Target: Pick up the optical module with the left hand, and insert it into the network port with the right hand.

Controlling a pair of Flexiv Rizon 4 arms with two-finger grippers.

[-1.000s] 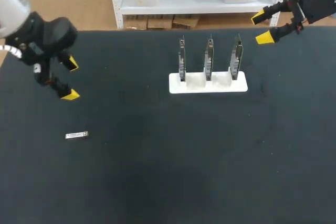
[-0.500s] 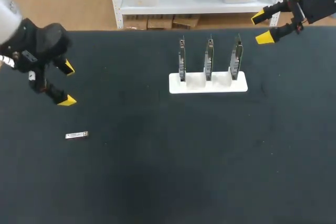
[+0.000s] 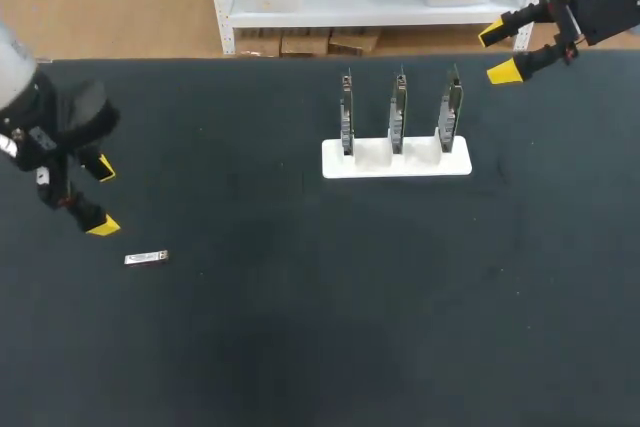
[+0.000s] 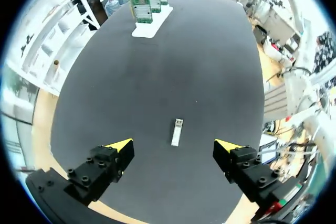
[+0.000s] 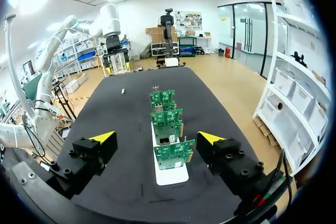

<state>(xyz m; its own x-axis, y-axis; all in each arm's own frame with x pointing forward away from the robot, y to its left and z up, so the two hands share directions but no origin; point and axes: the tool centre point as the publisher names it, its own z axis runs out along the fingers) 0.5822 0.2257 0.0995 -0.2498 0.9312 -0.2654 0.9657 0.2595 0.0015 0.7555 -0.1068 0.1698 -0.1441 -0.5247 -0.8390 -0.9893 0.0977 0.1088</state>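
A small silver optical module (image 3: pixel 146 259) lies flat on the matte black table (image 3: pixel 300 337), near the wide-open, empty left gripper (image 3: pixel 101 197). The right gripper (image 3: pixel 497 53), equally spread and empty, hangs behind a white stand of green circuit boards (image 3: pixel 396 159).

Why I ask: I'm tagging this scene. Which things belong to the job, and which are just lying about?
Job: optical module, lying flat; white stand with three port boards; left gripper, open near the module; right gripper, open.
Just there: black table. Two boards may be spare; I cannot tell which.
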